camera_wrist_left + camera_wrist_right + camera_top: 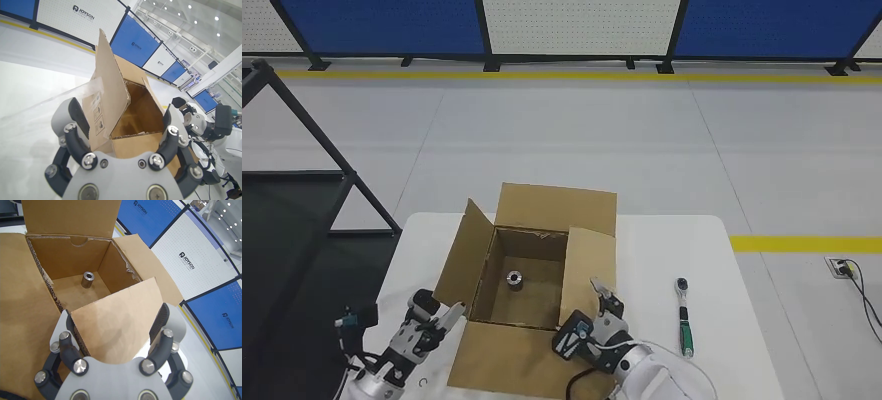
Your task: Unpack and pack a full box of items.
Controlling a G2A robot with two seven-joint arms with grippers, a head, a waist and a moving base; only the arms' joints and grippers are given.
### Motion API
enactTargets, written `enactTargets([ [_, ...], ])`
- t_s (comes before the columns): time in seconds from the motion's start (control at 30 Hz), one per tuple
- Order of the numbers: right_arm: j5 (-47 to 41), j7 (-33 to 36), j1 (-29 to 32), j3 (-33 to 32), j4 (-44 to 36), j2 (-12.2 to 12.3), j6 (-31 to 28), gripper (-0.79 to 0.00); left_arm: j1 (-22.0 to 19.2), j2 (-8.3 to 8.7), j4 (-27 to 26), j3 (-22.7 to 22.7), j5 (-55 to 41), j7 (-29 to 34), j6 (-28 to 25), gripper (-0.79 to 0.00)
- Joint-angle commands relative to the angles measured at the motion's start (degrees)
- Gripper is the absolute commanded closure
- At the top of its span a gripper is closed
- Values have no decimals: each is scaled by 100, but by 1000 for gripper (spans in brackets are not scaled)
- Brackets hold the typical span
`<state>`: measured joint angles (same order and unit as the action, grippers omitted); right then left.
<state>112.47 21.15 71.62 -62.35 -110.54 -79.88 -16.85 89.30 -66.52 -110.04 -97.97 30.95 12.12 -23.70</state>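
Note:
An open cardboard box [542,208] stands mid-table with its flaps raised. A short metal cylinder [513,278] stands upright on the box floor, also in the right wrist view [88,279]. My left gripper [445,314] is open by the box's near left corner, its fingers either side of the left flap [109,85] and that corner [122,117]. My right gripper [600,297] is open at the box's near right side, and the right flap [117,321] rises between its fingers [116,318]. The right gripper also shows beyond the box in the left wrist view [186,111].
A ratchet wrench with a green handle [684,318] lies on the white table [682,240] to the right of the box. A dark metal frame [302,130] stands off the table's left side. Blue and white panels [572,25] line the far floor.

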Motion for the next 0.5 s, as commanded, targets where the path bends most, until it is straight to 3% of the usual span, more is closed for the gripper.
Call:
enactTargets([
  [0.0, 79, 63, 52, 23, -48, -3, 132, -785, 22, 2, -18, -9, -10, -8, -21, -785],
  [0.47, 41, -423, 663, -202, -438, -30, 1699, -785, 128, 11, -72, -9, 2, -62, -109, -785],
])
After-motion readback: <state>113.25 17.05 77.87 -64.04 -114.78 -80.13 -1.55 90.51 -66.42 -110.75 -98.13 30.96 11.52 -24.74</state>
